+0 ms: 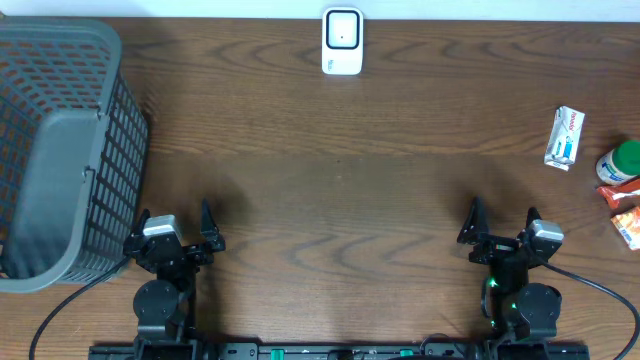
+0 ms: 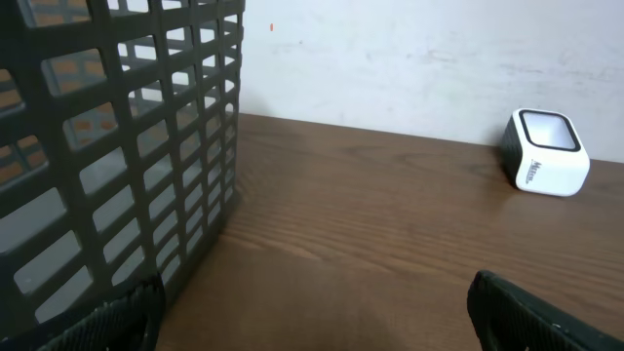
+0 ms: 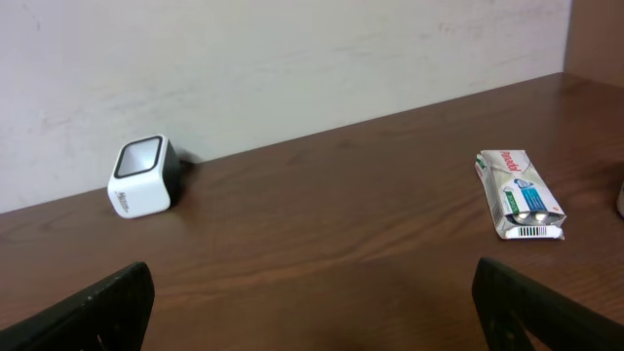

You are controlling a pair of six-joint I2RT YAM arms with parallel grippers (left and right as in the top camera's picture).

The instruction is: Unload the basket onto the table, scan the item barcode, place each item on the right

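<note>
Two pincers sit at the near edge of the table (image 1: 340, 200). The left pincer (image 1: 174, 222) and the right pincer (image 1: 502, 222) both stand spread wide, with nothing between their fingers. In each wrist view only the dark fingertips (image 2: 117, 317) show, cut off at the bottom corners.

One white scanner (image 1: 342, 41) stands at the far edge against the wall, well apart from both pincers and roughly midway between them. Its dark window faces upward.

One grey basket (image 1: 125, 150) lies to the left of the scanner, beside the left pincer. It runs past the picture's edge, so its inside is only partly seen.

One white packet (image 1: 564, 138) lies flat, far to the right of the scanner and nearer the arms. From the right wrist a barcode shows on its near end, though its print is too small to read.

Further right of the scanner are one green-capped jar (image 1: 620, 160) and two orange packs (image 1: 618, 195), all cut off by the frame.
</note>
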